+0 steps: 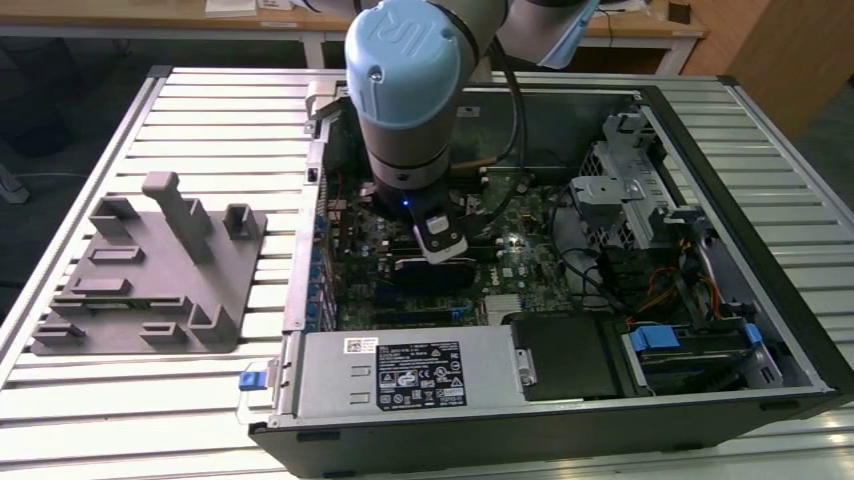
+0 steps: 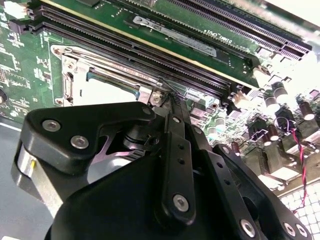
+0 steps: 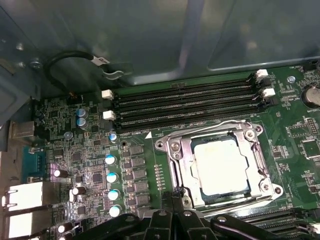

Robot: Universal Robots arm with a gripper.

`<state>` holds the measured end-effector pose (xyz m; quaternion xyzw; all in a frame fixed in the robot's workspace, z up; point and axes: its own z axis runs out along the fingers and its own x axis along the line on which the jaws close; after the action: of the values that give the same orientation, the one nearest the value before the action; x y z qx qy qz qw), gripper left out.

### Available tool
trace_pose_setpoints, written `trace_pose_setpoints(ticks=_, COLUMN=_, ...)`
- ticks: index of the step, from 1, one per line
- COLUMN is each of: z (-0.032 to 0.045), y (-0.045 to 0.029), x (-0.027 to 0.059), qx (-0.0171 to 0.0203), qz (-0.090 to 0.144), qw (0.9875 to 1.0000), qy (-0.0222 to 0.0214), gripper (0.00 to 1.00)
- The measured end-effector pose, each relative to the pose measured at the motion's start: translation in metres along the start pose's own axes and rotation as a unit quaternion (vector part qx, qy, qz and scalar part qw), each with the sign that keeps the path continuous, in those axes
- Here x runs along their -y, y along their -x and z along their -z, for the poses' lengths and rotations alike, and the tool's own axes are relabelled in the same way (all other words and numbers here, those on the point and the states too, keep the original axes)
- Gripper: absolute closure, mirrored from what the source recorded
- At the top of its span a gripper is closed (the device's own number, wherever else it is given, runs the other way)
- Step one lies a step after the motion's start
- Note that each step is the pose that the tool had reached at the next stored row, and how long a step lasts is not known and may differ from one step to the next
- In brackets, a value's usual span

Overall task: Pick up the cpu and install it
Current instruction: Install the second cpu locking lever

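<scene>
Claw (image 1: 445,245) on the end of the pale blue arm (image 1: 407,70), lowered into the open computer case (image 1: 747,110), close above the motherboard (image 1: 534,255) near the middle of the board. Clenched. Nothing seen gripped in it. In the first wrist view, black tip of the claw (image 3: 175,200) right at the edge of the silver socket frame (image 3: 177,160), beside one corner of it; touching or just clear, cannot tell. In the second wrist view, black linkage of the claw (image 2: 167,97) reaching toward the same frame (image 2: 70,82).

Cpu (image 3: 220,167) lying flat inside that frame, pale silver-grey top up, square to the socket, ringed by the metal on all sides. Seen again in the second wrist view as a pale patch (image 2: 107,92) partly hidden behind the claw's body.

Just beyond the socket, a row of long black memory slots (image 3: 185,102) with white clips at the ends. In the second wrist view, one green memory stick (image 2: 190,45) standing in such a slot. Blue-topped capacitors (image 3: 111,160) in a line beside the socket. Black cable (image 3: 65,60) looping along the case wall.

Outside the case, toward the exterior view's left, grey fixture (image 1: 154,275) resting on the slatted table (image 1: 80,120), well apart from the claw. Silver power supply (image 1: 400,375) along the near side of the case.
</scene>
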<state>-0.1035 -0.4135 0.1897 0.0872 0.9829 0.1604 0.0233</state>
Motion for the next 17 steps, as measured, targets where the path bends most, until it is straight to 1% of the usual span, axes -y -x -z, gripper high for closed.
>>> trace_pose_setpoints(ticks=12, z=-0.0019, y=-0.0013, x=0.0013, qx=0.0001, qz=0.000, qw=1.0000, qy=0.0001, gripper=0.89)
trace_pose_setpoints(ticks=15, z=-0.0017, y=-0.0013, x=0.0013, qx=0.0000, qz=0.000, qw=1.0000, qy=-0.0001, gripper=0.89)
trace_pose_setpoints(ticks=17, z=0.0001, y=-0.0012, x=0.0006, qx=0.0002, qz=0.000, qw=1.0000, qy=-0.0006, gripper=0.89)
